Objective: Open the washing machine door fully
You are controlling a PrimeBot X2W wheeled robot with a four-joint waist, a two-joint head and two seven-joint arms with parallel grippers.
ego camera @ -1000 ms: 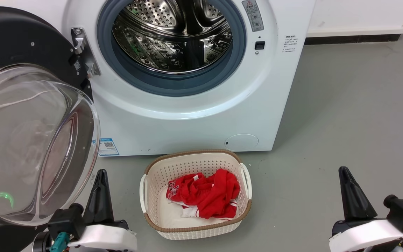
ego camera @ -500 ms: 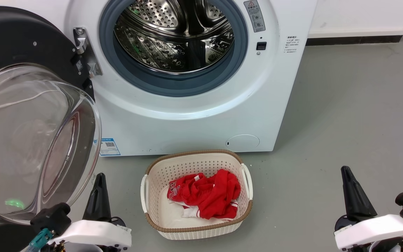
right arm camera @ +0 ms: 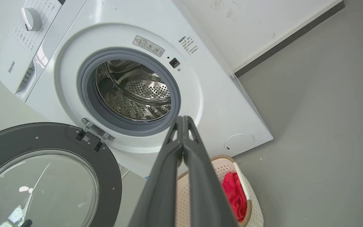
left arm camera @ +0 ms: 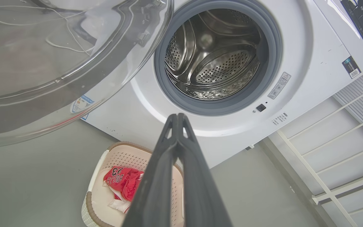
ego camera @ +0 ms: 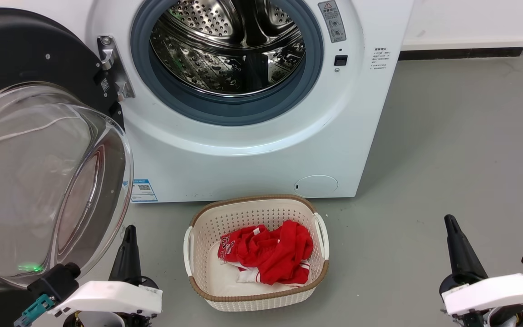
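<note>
The white washing machine [ego camera: 252,159] [left arm camera: 295,56] [right arm camera: 216,104] stands ahead with its steel drum mouth bare. The washing machine door [ego camera: 25,59] [left arm camera: 43,63] [right arm camera: 43,170] hangs swung out to the left on its hinge, its clear glass bowl bulging toward me. My left gripper [ego camera: 129,234] [left arm camera: 177,118] is shut and holds nothing; it sits low, just right of the door's glass and apart from it. My right gripper [ego camera: 450,222] [right arm camera: 182,119] is shut and empty at the lower right, well clear of the machine.
A white laundry basket [ego camera: 318,231] [left arm camera: 96,176] [right arm camera: 247,189] holding a red garment [ego camera: 270,254] stands on the grey floor right in front of the machine. A white rack [left arm camera: 336,148] stands right of the machine in the left wrist view. Bare floor [ego camera: 461,136] stretches to the right.
Both grippers have turned a little but sit about where they were in the head view. The whole picture has shifted slightly. The door stands as before.
</note>
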